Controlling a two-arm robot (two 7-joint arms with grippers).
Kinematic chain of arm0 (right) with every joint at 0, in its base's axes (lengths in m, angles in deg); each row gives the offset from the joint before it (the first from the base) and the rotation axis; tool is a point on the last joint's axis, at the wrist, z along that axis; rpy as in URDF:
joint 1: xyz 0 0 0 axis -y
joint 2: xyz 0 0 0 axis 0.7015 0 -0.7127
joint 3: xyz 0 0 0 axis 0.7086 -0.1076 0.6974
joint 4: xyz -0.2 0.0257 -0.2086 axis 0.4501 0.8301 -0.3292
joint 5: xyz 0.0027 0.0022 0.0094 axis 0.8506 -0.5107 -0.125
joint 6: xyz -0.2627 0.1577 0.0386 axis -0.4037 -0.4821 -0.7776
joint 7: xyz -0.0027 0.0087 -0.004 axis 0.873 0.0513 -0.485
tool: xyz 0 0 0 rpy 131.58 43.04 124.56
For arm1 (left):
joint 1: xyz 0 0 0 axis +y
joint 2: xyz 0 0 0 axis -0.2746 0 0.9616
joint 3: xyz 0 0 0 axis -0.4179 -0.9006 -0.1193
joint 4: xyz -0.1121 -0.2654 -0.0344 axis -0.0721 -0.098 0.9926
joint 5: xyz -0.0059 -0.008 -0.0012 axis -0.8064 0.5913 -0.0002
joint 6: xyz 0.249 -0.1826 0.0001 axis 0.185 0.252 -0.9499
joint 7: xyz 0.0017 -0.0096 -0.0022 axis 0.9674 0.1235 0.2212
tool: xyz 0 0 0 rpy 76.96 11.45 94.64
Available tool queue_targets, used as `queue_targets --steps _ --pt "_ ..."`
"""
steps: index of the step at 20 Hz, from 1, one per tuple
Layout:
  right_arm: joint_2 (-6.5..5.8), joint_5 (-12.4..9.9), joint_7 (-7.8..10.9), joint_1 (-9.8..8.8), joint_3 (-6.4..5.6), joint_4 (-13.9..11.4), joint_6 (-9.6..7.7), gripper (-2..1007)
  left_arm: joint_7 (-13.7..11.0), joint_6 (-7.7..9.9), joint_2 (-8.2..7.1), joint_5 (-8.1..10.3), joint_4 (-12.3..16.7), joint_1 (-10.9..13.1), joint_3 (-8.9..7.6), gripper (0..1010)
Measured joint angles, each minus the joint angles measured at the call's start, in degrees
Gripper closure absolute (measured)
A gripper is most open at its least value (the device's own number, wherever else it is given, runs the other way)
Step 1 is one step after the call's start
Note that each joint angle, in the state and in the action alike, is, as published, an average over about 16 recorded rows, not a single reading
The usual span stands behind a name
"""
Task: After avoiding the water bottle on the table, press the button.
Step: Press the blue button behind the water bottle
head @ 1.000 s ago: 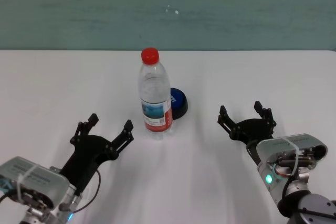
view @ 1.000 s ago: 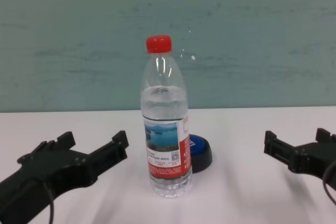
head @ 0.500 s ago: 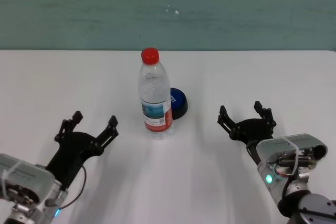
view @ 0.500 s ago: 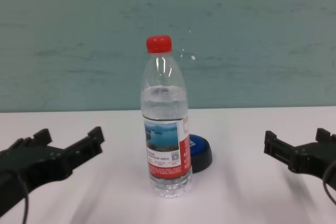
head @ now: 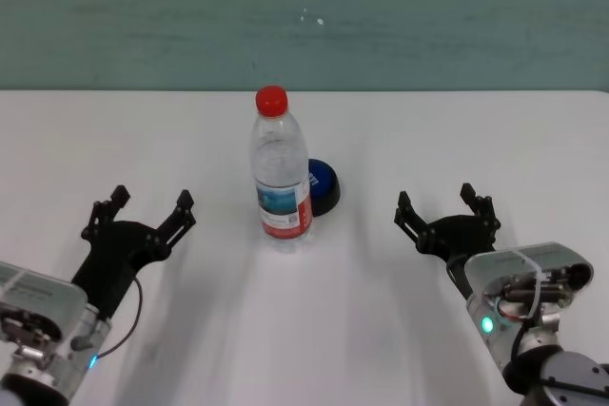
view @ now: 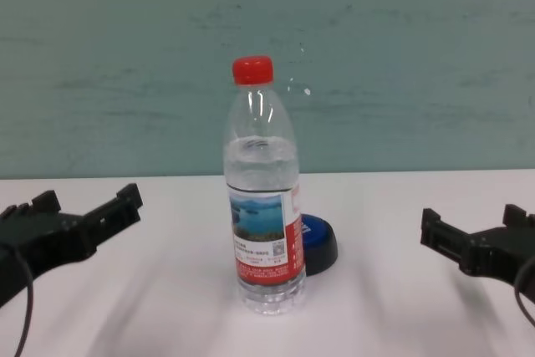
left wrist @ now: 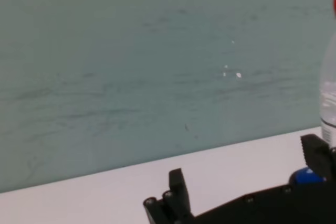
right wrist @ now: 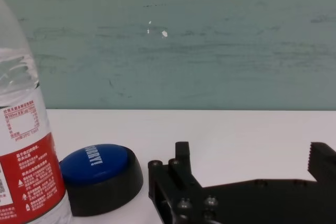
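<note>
Fingers of the left end effector [head: 138, 213] are spread wide apart, gripping nothing and touching nothing; it hangs over the left part of the surface [head: 381, 130], well apart from the water bottle [head: 282, 169]. The right end effector [head: 447, 210] is likewise released, its two fingers splayed with nothing between them, hovering over the right part of the surface. The water bottle stands upright near the middle of the surface, red cap up. The button [head: 322, 186] sits just behind it and toward the right edge, partly hidden by the bottle, blue dome up.

Compared with half a second ago, the left end effector has drawn farther toward the left edge, widening its gap from the bottle. The right end effector, bottle and button are unchanged.
</note>
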Motion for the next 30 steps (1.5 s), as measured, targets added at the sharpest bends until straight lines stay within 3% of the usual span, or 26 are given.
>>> queue_targets --steps 13,30 --pt "0.0 0.0 0.0 0.0 0.0 0.0 0.0 1 0.3 -0.86 1.1 -1.3 -5.4 -5.8 -0.57 0" --pt "0.0 0.0 0.0 0.0 0.0 0.0 0.0 1 -2.6 -2.14 0.01 -0.26 -10.0 -10.9 0.84 0"
